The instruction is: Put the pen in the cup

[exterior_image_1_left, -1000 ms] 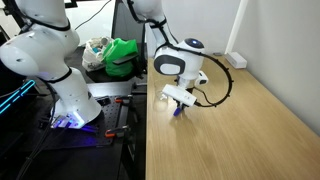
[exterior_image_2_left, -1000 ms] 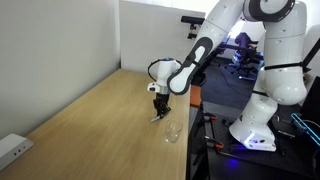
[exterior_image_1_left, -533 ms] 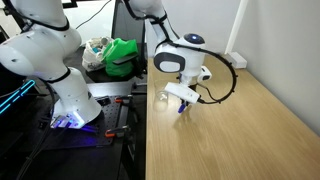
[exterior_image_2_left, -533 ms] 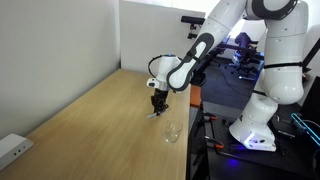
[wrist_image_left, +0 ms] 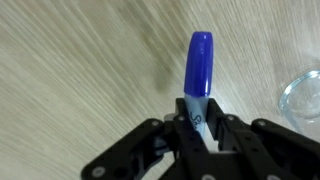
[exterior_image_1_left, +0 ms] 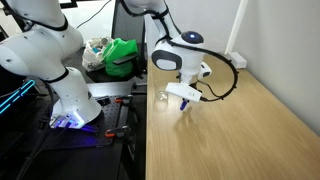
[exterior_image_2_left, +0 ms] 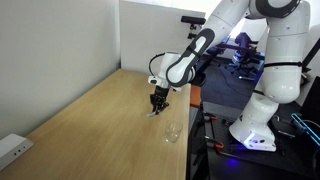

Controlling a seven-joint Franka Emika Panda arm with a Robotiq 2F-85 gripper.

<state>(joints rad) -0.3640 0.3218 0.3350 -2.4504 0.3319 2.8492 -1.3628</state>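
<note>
Wrist view: the pincer (wrist_image_left: 197,128) grips the pen (wrist_image_left: 199,62) by its pale end, mid frame, tip toward the desk (wrist_image_left: 70,60). The cup (wrist_image_left: 304,96) sits at the right edge. Best hold tight, move right, and drop it tip-first into the cup.

Pen (wrist_image_left: 198,72) held in the hand (wrist_image_left: 197,127) over the desk (wrist_image_left: 80,70); in the wrist view, cup (wrist_image_left: 305,97) stands on the desk to the pen's right, apart.
</note>
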